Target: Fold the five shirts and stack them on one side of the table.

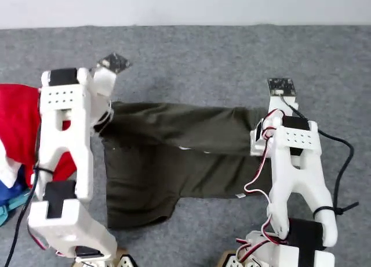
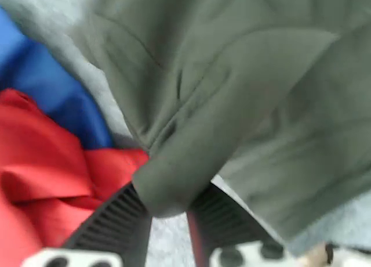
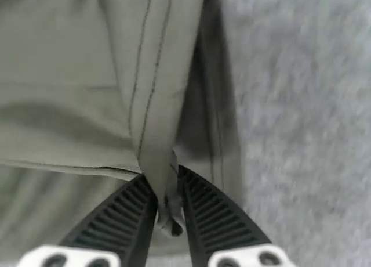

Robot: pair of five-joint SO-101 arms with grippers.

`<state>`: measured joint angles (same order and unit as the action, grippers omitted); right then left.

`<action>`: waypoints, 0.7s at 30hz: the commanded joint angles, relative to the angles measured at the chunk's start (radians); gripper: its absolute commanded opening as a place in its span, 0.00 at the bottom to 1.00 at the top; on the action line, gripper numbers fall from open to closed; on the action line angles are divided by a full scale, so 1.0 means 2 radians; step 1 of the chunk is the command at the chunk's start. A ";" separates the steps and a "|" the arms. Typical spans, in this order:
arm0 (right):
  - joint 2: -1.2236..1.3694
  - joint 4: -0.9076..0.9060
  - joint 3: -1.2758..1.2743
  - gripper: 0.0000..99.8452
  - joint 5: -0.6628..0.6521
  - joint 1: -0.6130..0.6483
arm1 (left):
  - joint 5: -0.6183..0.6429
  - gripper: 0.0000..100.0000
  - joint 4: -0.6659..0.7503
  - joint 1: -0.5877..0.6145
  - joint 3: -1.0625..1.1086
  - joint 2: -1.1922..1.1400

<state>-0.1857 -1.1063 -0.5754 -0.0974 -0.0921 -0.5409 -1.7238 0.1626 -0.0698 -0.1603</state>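
Observation:
An olive-green shirt (image 1: 174, 157) lies spread across the middle of the grey table, its far half folded over toward the front. My left gripper (image 2: 168, 206) is shut on a bunched fold of the olive shirt (image 2: 232, 93) at its left edge. My right gripper (image 3: 168, 200) is shut on the hem of the olive shirt (image 3: 87, 75) at its right edge. In the high view the left arm (image 1: 69, 139) stands over the shirt's left side and the right arm (image 1: 293, 157) over its right side.
A pile of other shirts lies at the table's left edge: a red shirt (image 1: 17, 125), also beside my left gripper as red cloth (image 2: 40, 180), and a blue shirt (image 2: 46, 87). Bare grey table (image 1: 232, 58) stretches behind the olive shirt.

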 commanded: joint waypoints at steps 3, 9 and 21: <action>-0.018 -0.053 0.033 0.01 -0.005 0.000 | -0.049 0.02 -0.017 0.020 0.141 0.124; -0.019 -0.092 0.033 0.01 -0.041 -0.016 | -0.086 0.02 -0.016 0.054 0.250 0.220; -0.016 -0.095 0.031 0.01 -0.110 -0.063 | -0.149 0.02 0.008 0.075 0.352 0.272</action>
<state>-0.1872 -1.2873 -0.5754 -0.3046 -0.1979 -0.8232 -1.7238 0.3038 0.6345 0.3506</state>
